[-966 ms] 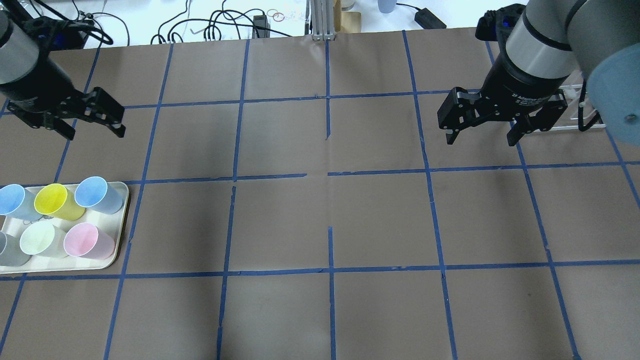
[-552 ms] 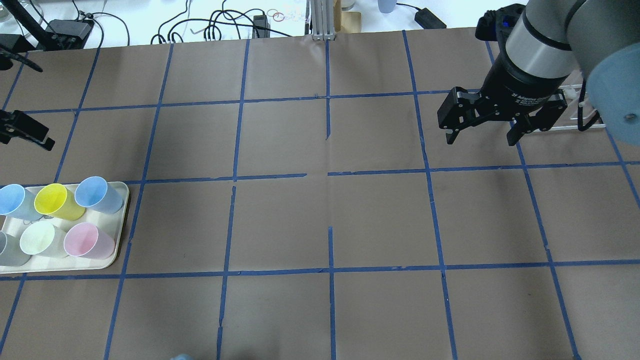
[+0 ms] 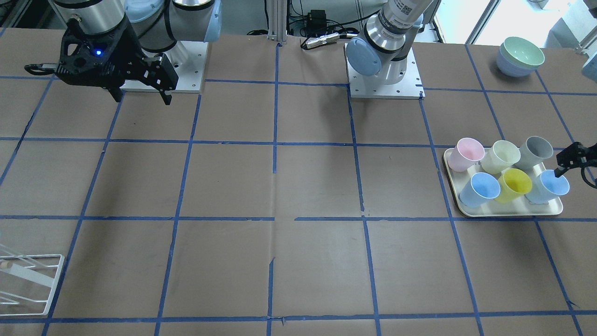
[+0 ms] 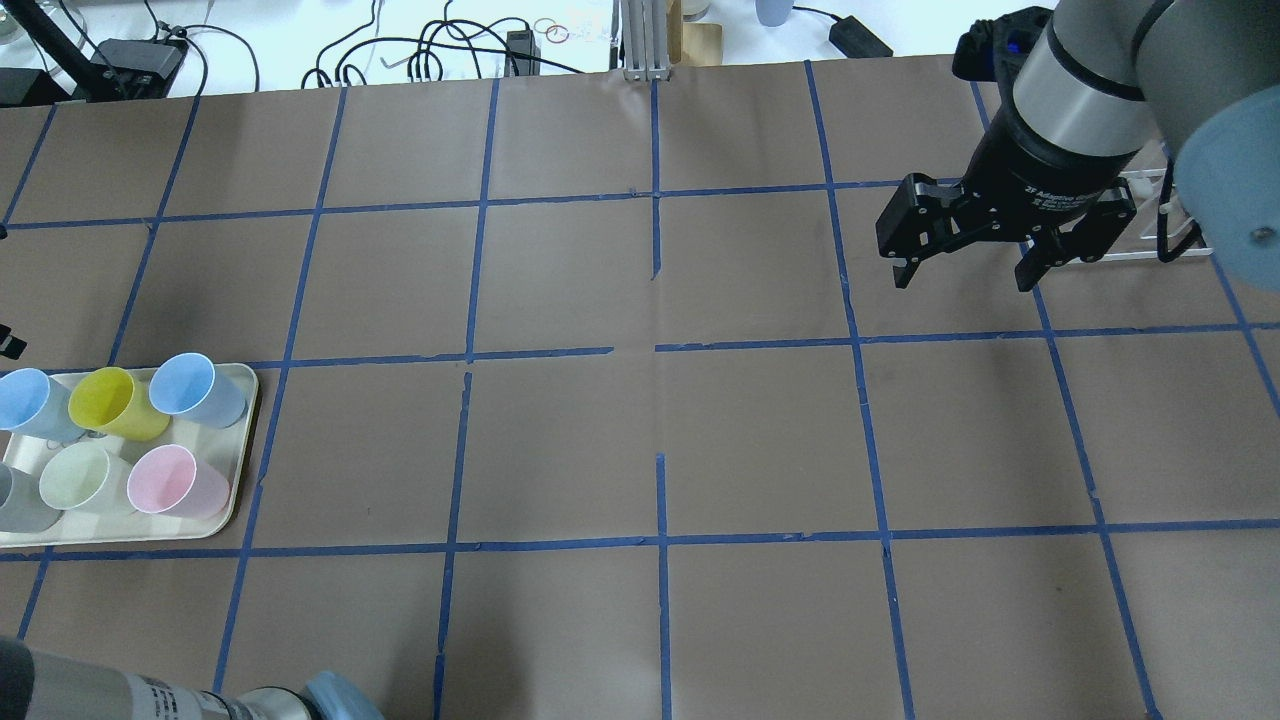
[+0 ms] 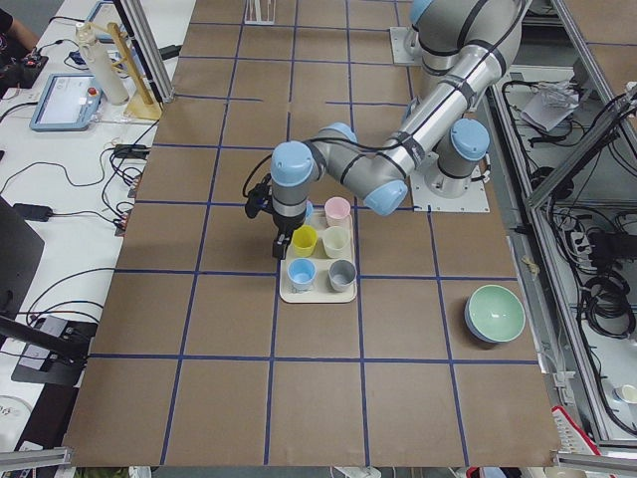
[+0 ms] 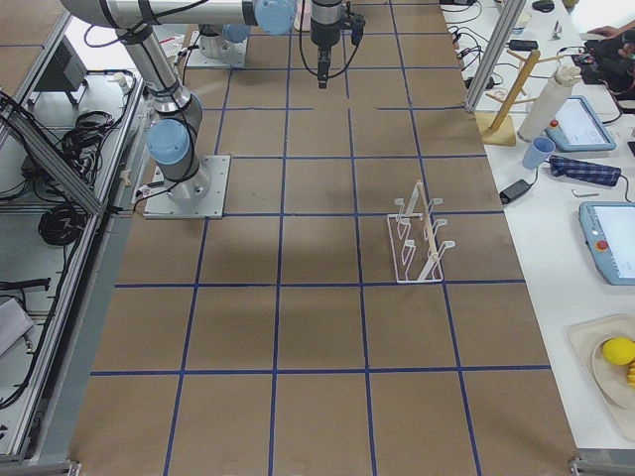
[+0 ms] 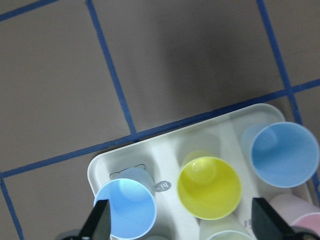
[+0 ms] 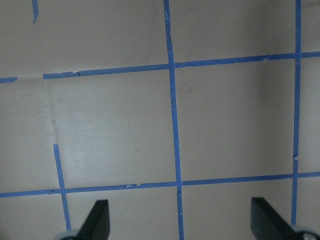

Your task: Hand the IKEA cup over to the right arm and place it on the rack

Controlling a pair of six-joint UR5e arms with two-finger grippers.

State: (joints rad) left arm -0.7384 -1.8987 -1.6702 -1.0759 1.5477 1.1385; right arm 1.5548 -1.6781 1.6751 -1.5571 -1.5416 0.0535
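A table (image 4: 560,440) topped with brown paper is marked into squares by blue tape (image 4: 470,280).

At the left end, the left gripper (image 7: 180,222) hangs well above a cream tray (image 7: 150,145) of upright plastic cups (image 3: 501,156), with its black fingers (image 7: 99,225) spread wide. The IKEA cup (image 7: 127,212), pale grey-blue outside and brighter blue inside, stands in a corner of the tray. Its rim is well below one fingertip. A yellow cup (image 7: 209,187) sits under the middle of this gripper, and a sky-blue cup (image 7: 284,154) lies toward the other finger.

Between the two grippers stretches a broad run of taped paper, several squares wide.

At the right end, the right gripper (image 4: 962,275) hangs well above the paper, pointing down, fingers wide apart. Beneath it are paper and tape. The rack (image 4: 1150,215), made of white wire, stands on the paper beyond this gripper and to its right, apart from it.

Past the table's far edge lie cables (image 4: 440,50) and an aluminium post (image 4: 645,40).
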